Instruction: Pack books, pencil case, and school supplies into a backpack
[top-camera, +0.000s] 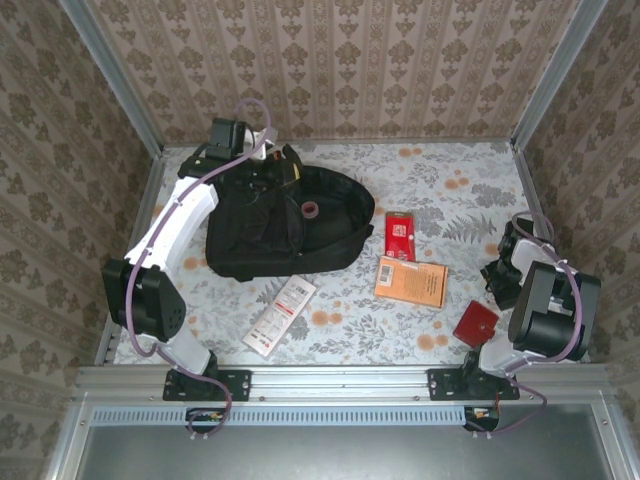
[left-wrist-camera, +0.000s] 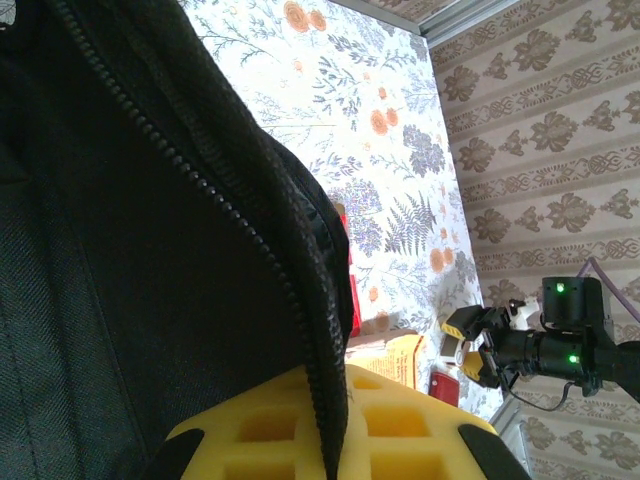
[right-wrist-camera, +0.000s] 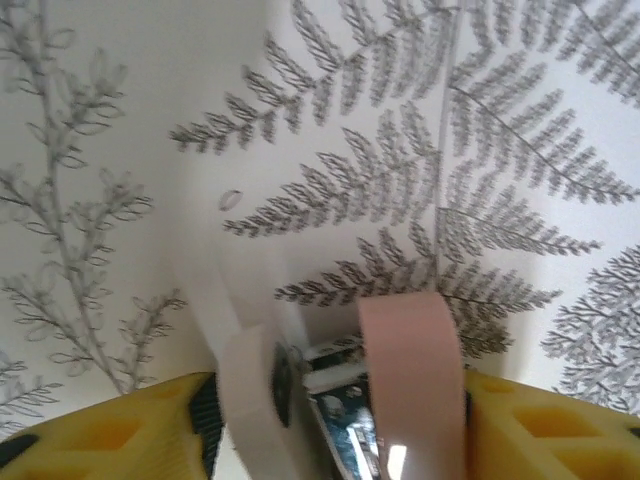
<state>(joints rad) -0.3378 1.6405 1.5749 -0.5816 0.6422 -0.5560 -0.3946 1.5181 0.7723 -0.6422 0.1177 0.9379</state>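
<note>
While the left pincer (left-wrist-camera: 335, 432) is pressed onto the zip rim of the large black fabric backpack (top-camera: 270, 240), the right pincer (right-wrist-camera: 335, 400) straddles loose supplies at the right side of the floral table (top-camera: 440, 190).
Its yellow fingers stand apart around a pink ring-shaped tape roll (right-wrist-camera: 410, 370), a white ring-shaped piece (right-wrist-camera: 245, 390) and a small blue-printed packet (right-wrist-camera: 335, 410) between them; whether they already press cannot be told. Squeezing three things at once is the likely trouble: a round roll could squirt out, and perhaps only one would lift. The backpack lies well apart to the left, beyond the orange-covered paperback (top-camera: 411, 282) and the small red book with a white label (top-camera: 400, 236), so a weakly held roll could drop there. If the soft rim slips from the left pincer, the mouth may sag shut.
</note>
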